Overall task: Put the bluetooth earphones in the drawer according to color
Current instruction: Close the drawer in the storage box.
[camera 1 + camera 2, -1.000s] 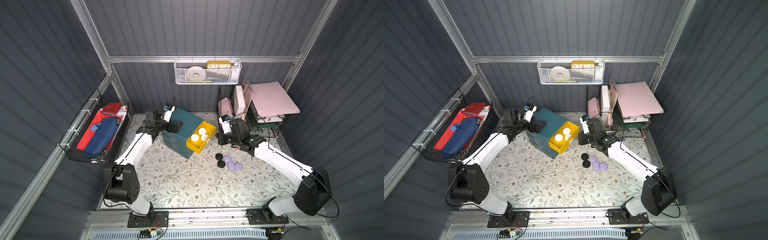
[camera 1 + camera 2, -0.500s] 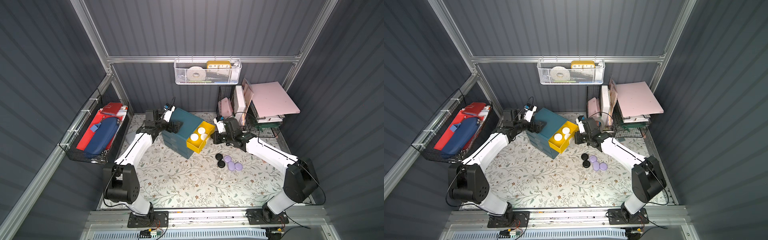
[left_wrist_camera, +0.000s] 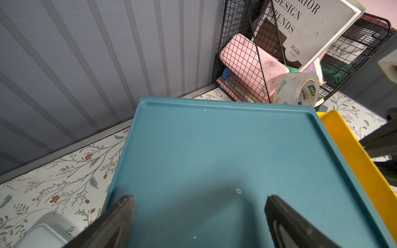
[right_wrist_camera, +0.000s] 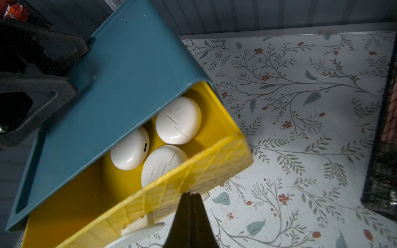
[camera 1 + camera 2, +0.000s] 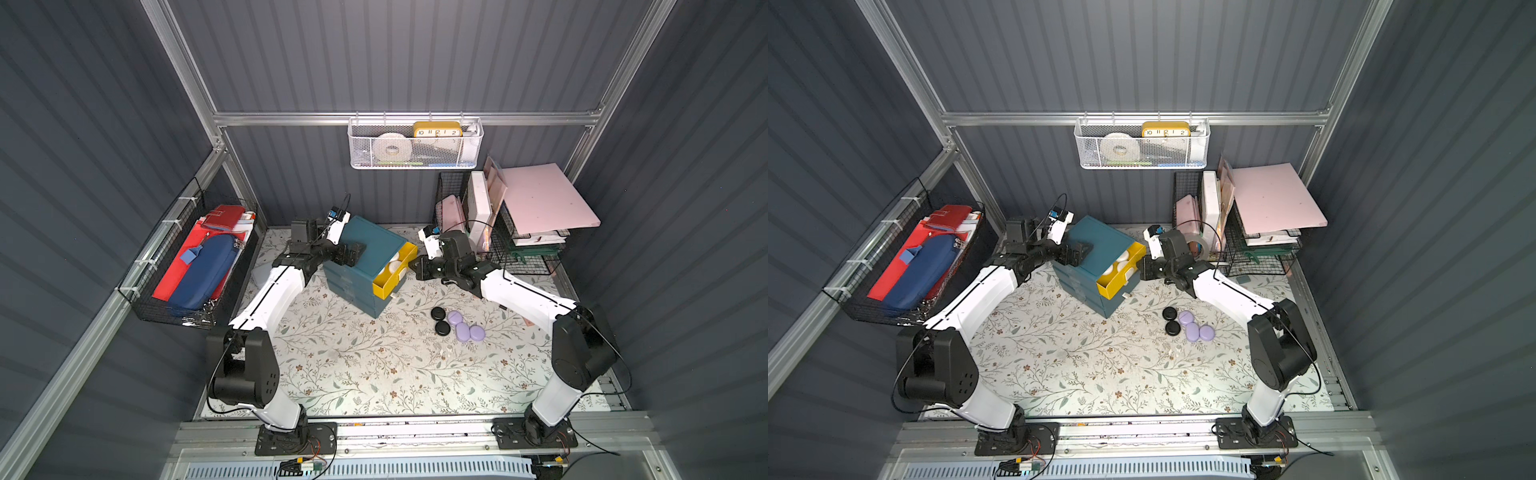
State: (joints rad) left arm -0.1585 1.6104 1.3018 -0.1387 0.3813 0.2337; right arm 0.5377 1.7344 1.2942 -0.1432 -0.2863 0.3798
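Observation:
The teal cabinet (image 5: 370, 243) stands at the back of the mat, its yellow drawer (image 5: 395, 282) (image 4: 171, 193) part way out. Three white earphones (image 4: 178, 120) lie in it, half under the cabinet top. My right gripper (image 4: 190, 194) (image 5: 415, 266) is shut, its tip against the yellow drawer's front. My left gripper (image 3: 198, 201) (image 5: 353, 253) is open, its fingers spread over the cabinet top (image 3: 214, 150). Two black earphones (image 5: 438, 313) and three lavender ones (image 5: 462, 331) lie together on the mat to the right of the cabinet. The two teal drawers under the yellow one are closed.
A black wire rack (image 5: 519, 245) with books and pink boards stands at the back right, with a tape roll (image 3: 297, 90) in front of it. A translucent box (image 5: 259, 274) lies left of the cabinet. A mesh basket (image 5: 187, 266) hangs on the left wall.
My right gripper has moved left to the yellow drawer's front, and the drawer has slid part way into the cabinet. The left arm has stayed put.

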